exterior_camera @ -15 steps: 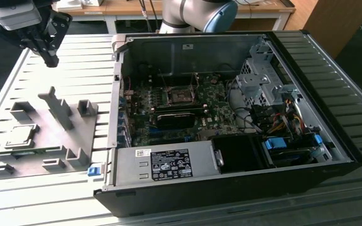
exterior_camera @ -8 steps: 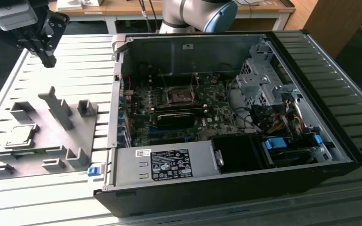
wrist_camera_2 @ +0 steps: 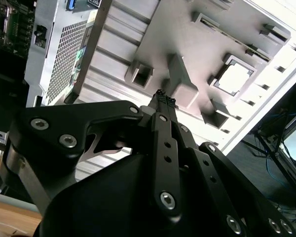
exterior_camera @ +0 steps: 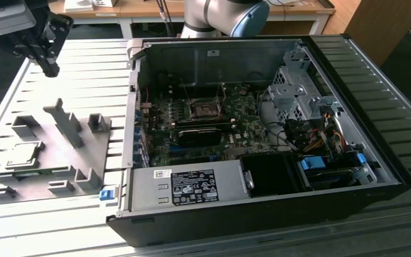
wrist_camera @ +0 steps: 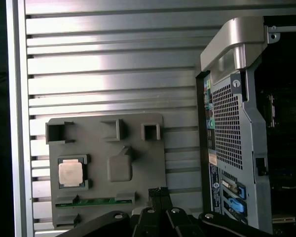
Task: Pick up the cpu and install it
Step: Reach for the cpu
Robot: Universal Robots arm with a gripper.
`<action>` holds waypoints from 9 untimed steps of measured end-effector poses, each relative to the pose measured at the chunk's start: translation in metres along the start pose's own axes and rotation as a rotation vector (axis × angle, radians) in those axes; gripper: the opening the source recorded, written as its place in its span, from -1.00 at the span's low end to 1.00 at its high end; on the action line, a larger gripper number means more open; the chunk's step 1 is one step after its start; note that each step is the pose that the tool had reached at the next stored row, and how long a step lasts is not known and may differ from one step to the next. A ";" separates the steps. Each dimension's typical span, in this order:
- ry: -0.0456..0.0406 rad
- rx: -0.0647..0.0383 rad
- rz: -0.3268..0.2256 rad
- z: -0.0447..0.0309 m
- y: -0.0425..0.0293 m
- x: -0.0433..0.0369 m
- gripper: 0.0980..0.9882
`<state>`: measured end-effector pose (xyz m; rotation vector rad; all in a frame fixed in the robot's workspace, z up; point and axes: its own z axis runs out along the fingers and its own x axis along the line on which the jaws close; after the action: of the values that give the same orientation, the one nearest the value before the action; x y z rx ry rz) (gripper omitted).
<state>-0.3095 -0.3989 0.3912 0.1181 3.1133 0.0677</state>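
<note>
Grey plastic fixture plate [wrist_camera: 143,163] lies flat on the slatted metal table [exterior_camera: 84,69], just beside the open PC case [exterior_camera: 263,214]. Bare slats run along the plate's other edges, so lots of free room there. cpu [wrist_camera: 71,173] sits in a pocket near the plate edge farthest from the case, silver top up, nothing over it. Socket [exterior_camera: 207,110] is mid-board, boxed in by the case walls. Gripper [wrist_camera_2: 164,100] hangs in the air above the table, well apart from the cpu, fingers pressed together, empty. Arm is cut off at the exterior view's top edge. Socket detail is too dark to make out.
</note>
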 end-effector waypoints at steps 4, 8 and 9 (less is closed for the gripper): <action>0.0001 0.000 0.000 -0.0001 -0.0003 0.0036 -0.98; 0.0000 0.000 0.000 -0.0001 -0.0005 0.0070 -0.98; 0.0001 0.000 0.000 -0.0001 -0.0006 0.0078 -0.98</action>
<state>-0.3173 -0.3989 0.3911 0.1181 3.1134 0.0676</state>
